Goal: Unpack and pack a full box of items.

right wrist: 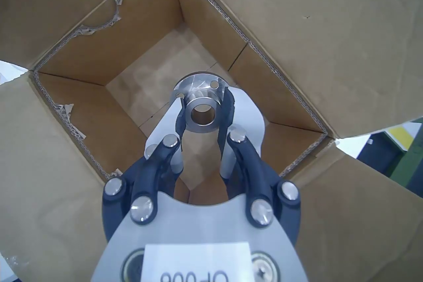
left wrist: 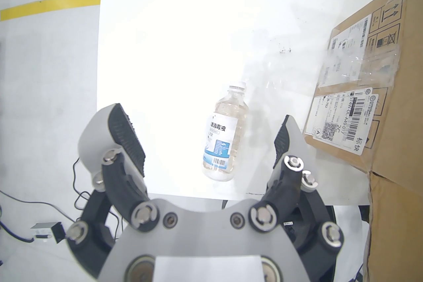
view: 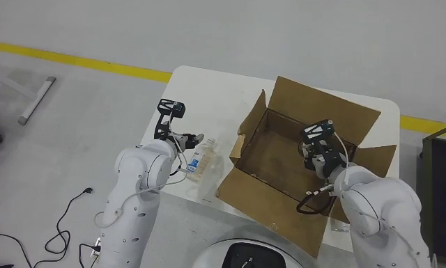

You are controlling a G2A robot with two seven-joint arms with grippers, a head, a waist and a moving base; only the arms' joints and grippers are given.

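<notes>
An open cardboard box (view: 306, 132) stands on the white table (view: 209, 94), flaps spread. My right gripper (right wrist: 205, 113) hangs over the box's inside and is shut on a shiny metal flange (right wrist: 200, 98) with a round bore and bolt holes. From above, that gripper (view: 315, 151) sits over the box's right half. A clear bottle (left wrist: 224, 134) with a white and blue label lies on its side on the table, left of the box. My left gripper (left wrist: 205, 134) hovers above the bottle (view: 201, 159), open, fingers on either side and apart from it.
The box's labelled outer wall (left wrist: 360, 91) is close to the bottle. The table's near edge (left wrist: 198, 197) lies just past the bottle's base. A yellow floor line (view: 83, 61) runs behind the table. Cables (view: 66, 233) trail on the floor at the left.
</notes>
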